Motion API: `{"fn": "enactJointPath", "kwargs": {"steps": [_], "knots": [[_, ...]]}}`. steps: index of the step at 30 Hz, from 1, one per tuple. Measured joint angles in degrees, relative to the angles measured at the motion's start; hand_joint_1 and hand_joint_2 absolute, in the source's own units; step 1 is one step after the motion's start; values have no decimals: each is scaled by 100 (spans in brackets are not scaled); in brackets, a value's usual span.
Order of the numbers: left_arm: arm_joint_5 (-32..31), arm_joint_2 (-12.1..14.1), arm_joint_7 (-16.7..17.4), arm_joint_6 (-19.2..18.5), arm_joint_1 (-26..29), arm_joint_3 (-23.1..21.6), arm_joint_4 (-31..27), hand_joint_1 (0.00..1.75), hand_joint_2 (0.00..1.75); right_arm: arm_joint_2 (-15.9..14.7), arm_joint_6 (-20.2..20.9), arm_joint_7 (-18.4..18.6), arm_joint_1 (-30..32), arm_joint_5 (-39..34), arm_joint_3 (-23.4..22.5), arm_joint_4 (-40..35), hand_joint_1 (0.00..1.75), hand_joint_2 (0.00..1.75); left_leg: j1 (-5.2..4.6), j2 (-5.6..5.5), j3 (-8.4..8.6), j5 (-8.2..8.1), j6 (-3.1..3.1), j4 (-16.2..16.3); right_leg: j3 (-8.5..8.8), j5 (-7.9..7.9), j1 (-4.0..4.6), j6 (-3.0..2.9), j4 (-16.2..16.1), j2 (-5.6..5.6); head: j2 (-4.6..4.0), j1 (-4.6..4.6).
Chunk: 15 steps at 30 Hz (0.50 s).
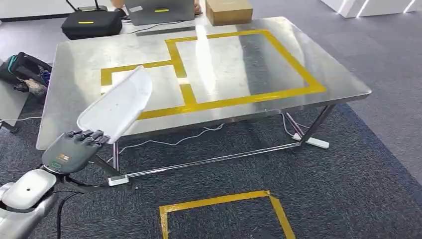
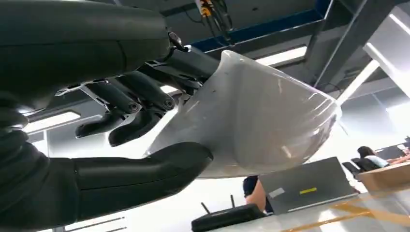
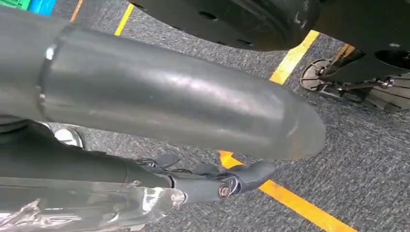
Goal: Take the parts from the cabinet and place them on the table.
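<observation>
My left hand [image 1: 74, 147] grips a white curved shell part [image 1: 119, 102] by its near end. It holds the part tilted up over the front left edge of the steel table [image 1: 74, 64]. In the left wrist view the thumb lies under the film-wrapped part [image 2: 261, 125] and the dark fingers [image 2: 125, 104] curl over its rim. My right hand [image 3: 159, 111] hangs low over the carpet. Its dark fingers [image 3: 217, 181] lie along a pale thing wrapped in clear plastic [image 3: 96, 208]; I cannot tell whether they hold it.
Yellow tape [image 1: 239, 99] marks rectangles on the tabletop. A black case [image 1: 92, 22], a laptop [image 1: 159, 10] and a cardboard box [image 1: 229, 10] stand at its far edge. A bag [image 1: 25, 69] lies to the left; a power strip [image 1: 313, 142] and a taped square [image 1: 224, 209] are on the carpet.
</observation>
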Motion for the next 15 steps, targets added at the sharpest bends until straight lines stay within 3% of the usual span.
{"fn": "enactJointPath", "kwargs": {"steps": [3, 8, 10, 11, 12, 13, 14, 15], "knots": [[7, 33, 54, 7, 59, 39, 33, 175, 175, 0, -2, 4, 0, -2, 0, 0, 0, 0, -29, 0, -8, -19, 58, 8, 12, 6, -29, 51, -44, 1, 0, -2], [7, 37, 57, 9, 66, 42, 33, 175, 175, 0, -2, 4, 1, -2, 0, 0, 0, 0, -30, 0, -8, -15, 64, 1, 21, 13, -29, 58, -50, 1, 0, -2], [7, 55, 87, 35, 95, 61, 50, 175, 175, 0, -6, -4, 8, -2, 0, 0, 0, 0, -20, 0, 0, -61, 134, -65, 43, 83, -23, 114, 43, -8, 0, 11], [7, 63, 90, 96, 155, 131, 96, 175, 175, 0, -9, -15, -11, 4, 0, 0, 0, 0, 38, 9, 179, -106, 239, -93, -538, -414, -7, 160, 1062, -49, 0, 28], [4, 61, 90, 98, 176, 151, 116, 175, 175, 0, -9, -15, 0, 4, 0, 0, 0, 0, 43, 8, 191, -127, 229, -90, -827, -588, -10, 174, 1546, -50, 0, 42], [4, 57, 90, 98, 211, 157, 133, 175, 175, 0, -9, -13, 15, 7, -2, 0, 0, 0, 51, 3, 211, -150, 214, -88, -1024, -654, -14, 175, 1819, -50, 2, 37], [4, 55, 90, 98, 245, 162, 149, 175, 175, 0, -9, -13, 25, 7, -2, 0, 0, 0, 66, -4, 243, -177, 188, -83, -1074, -566, -22, 203, 1800, -50, 0, 42], [4, 55, 90, 98, 269, 168, 166, 175, 175, 0, -9, -13, 26, 7, -2, 0, 0, 0, 92, -9, 288, -208, 143, -75, -986, -347, -40, 230, 1519, -51, 0, 42]]}}
